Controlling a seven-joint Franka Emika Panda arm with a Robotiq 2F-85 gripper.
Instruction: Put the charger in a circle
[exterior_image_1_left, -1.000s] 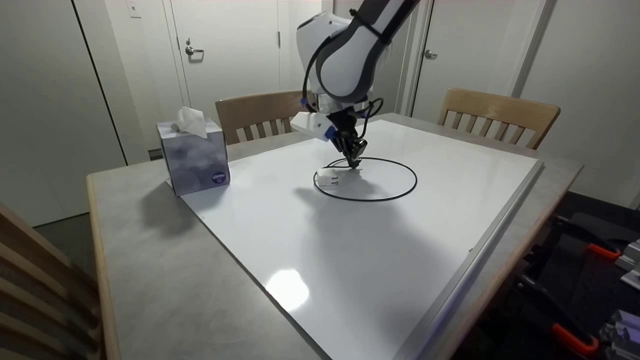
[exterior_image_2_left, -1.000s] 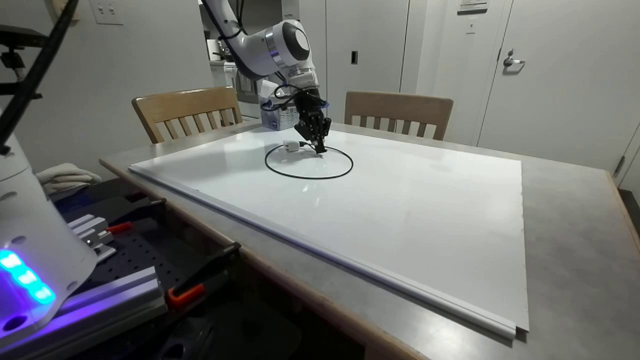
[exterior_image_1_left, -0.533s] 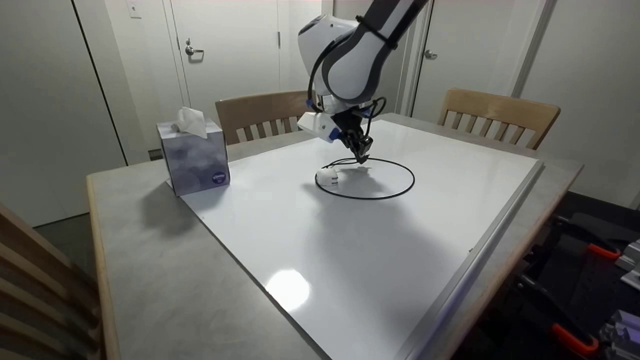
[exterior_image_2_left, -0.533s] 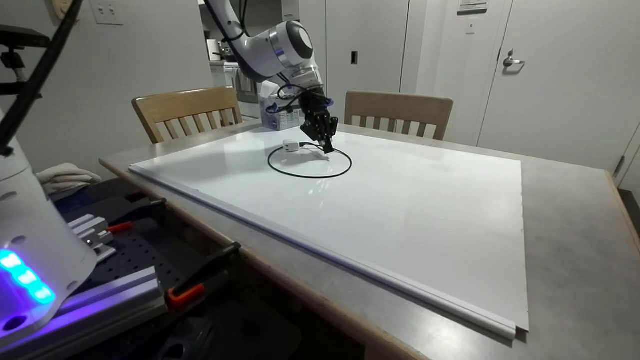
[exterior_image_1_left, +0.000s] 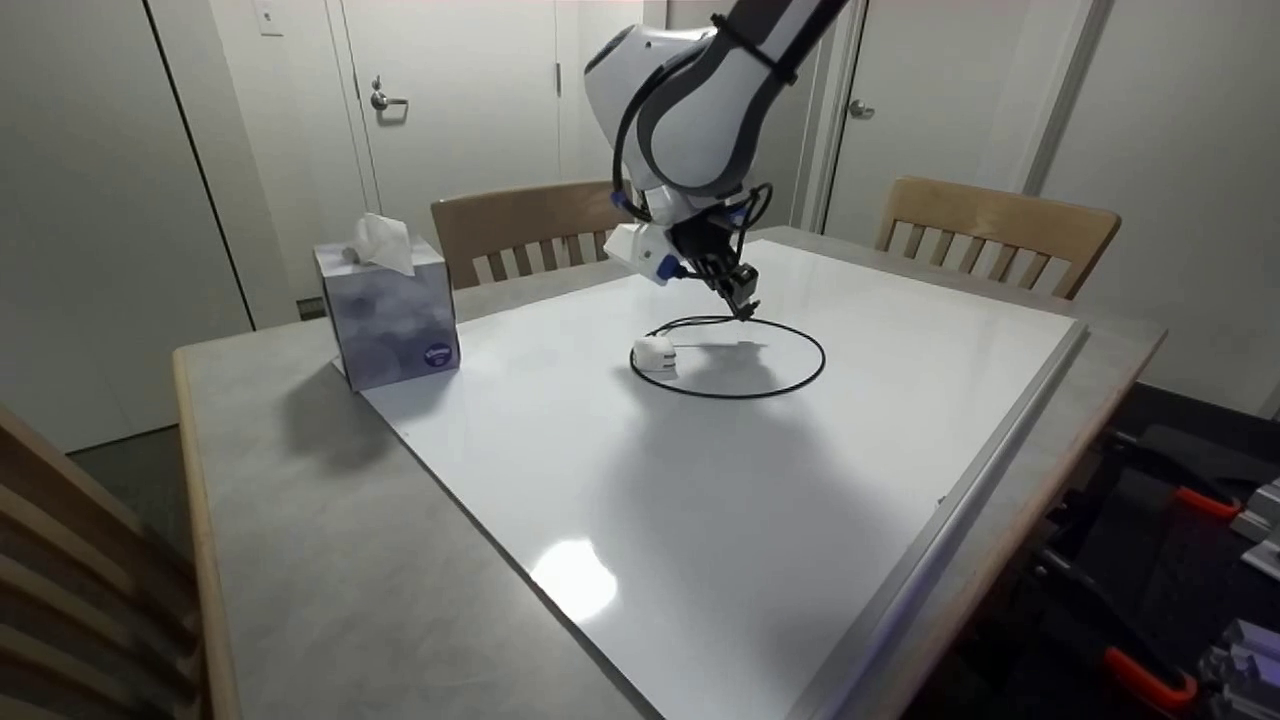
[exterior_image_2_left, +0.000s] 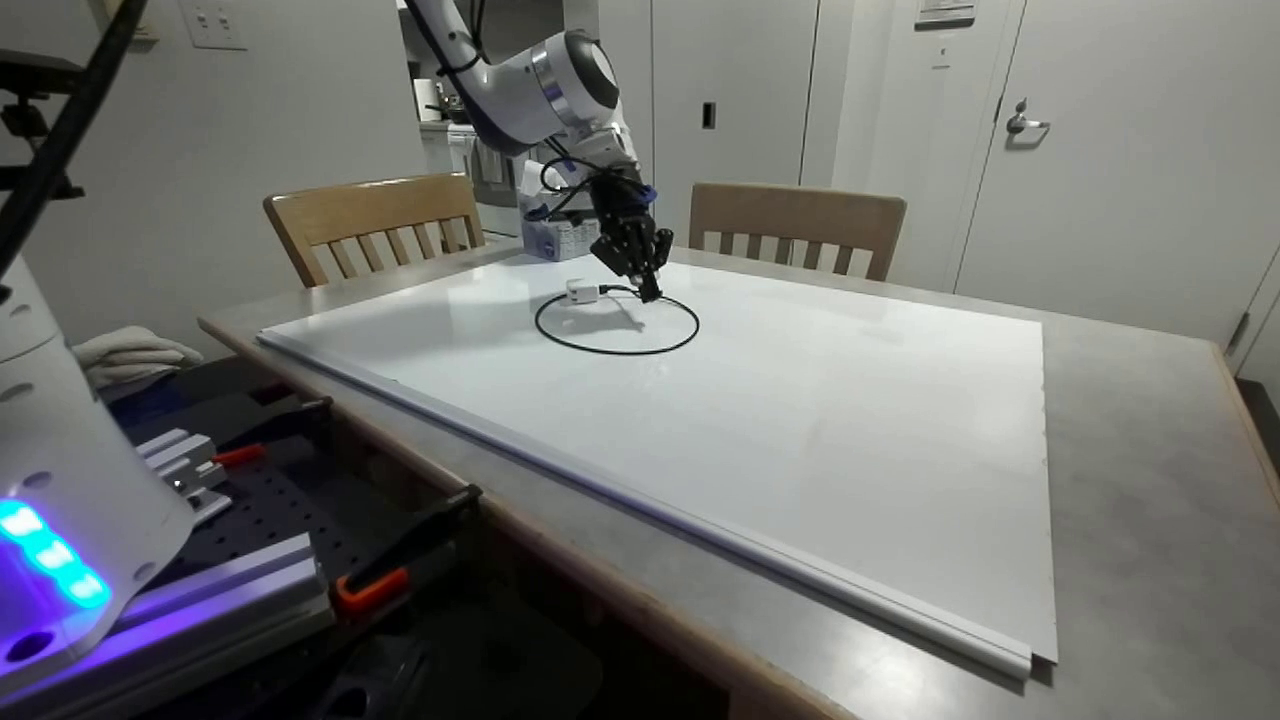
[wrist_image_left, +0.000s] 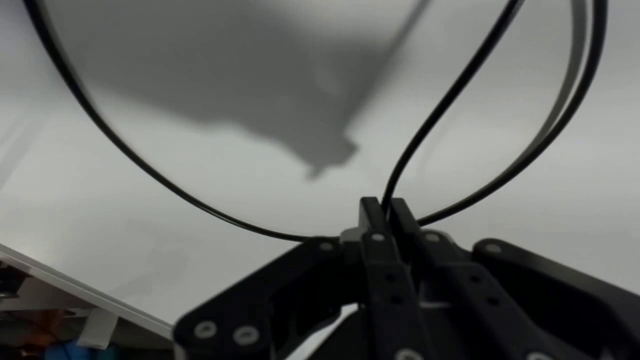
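The charger lies on the whiteboard (exterior_image_1_left: 700, 560), its white plug block (exterior_image_1_left: 655, 353) at one side of a rounded loop of thin black cable (exterior_image_1_left: 735, 397). The block (exterior_image_2_left: 582, 291) and loop (exterior_image_2_left: 620, 353) show in both exterior views. My gripper (exterior_image_1_left: 743, 312) is at the loop's far side, slightly above the board; it also shows in an exterior view (exterior_image_2_left: 650, 292). In the wrist view the gripper (wrist_image_left: 385, 202) is shut on a strand of the cable (wrist_image_left: 452, 92), which runs between the fingertips. Another stretch passes behind the fingers. The cable's dark tip is hidden.
A blue-and-white tissue box (exterior_image_1_left: 390, 310) stands at the board's corner. A raised metal rail (exterior_image_2_left: 700, 515) runs along the board's edge on the robot's side. Wooden chairs (exterior_image_1_left: 1000, 225) stand around the table. Clamps with red-orange handles (exterior_image_2_left: 370, 590) sit by the robot's base.
My gripper has moved along the loop's far side, away from the plug block, and risen slightly. The cable loop has shrunk a little on the side opposite the block. The block has barely moved.
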